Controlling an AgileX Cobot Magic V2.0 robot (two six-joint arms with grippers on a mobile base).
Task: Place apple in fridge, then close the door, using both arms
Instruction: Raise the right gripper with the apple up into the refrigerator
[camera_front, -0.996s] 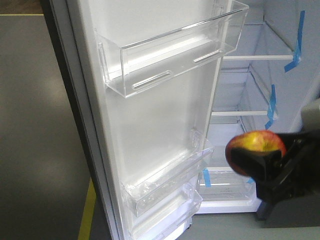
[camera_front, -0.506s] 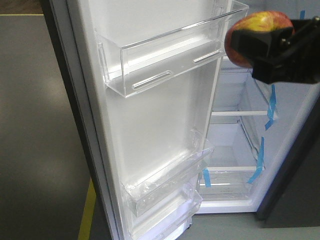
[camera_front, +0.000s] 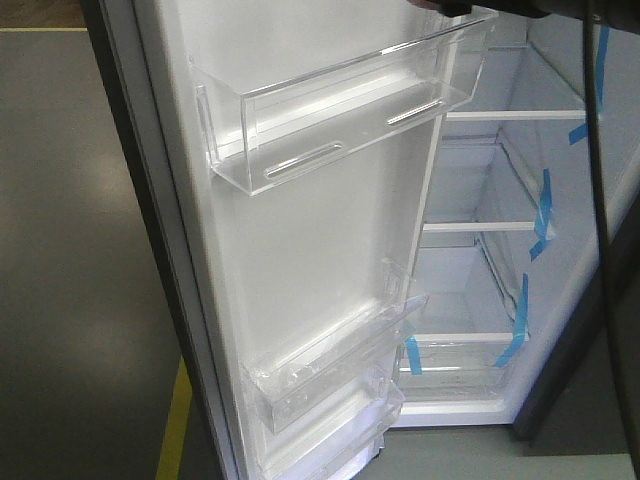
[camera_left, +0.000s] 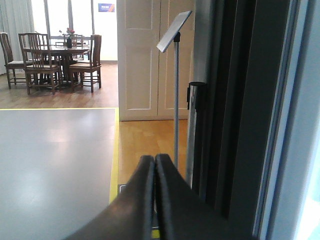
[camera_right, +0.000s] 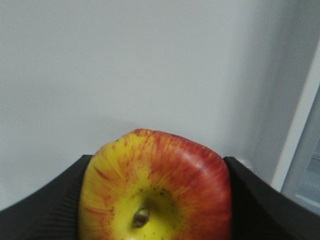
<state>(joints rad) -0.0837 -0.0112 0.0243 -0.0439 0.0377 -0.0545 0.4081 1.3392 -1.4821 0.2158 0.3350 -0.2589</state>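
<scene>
Holds the firm, smooth, likely bruise-prone apple (camera_right: 155, 170) across its widest sides in the right gripper (camera_right: 156, 205), with the left gripper (camera_left: 154, 163) pinched together, empty.

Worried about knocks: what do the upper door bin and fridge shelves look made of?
Upper door bin: clear glossy rigid plastic, the white door showing through, edges glinting. Fridge shelves: probably glass with white front trim; clear plastic is possible.
</scene>
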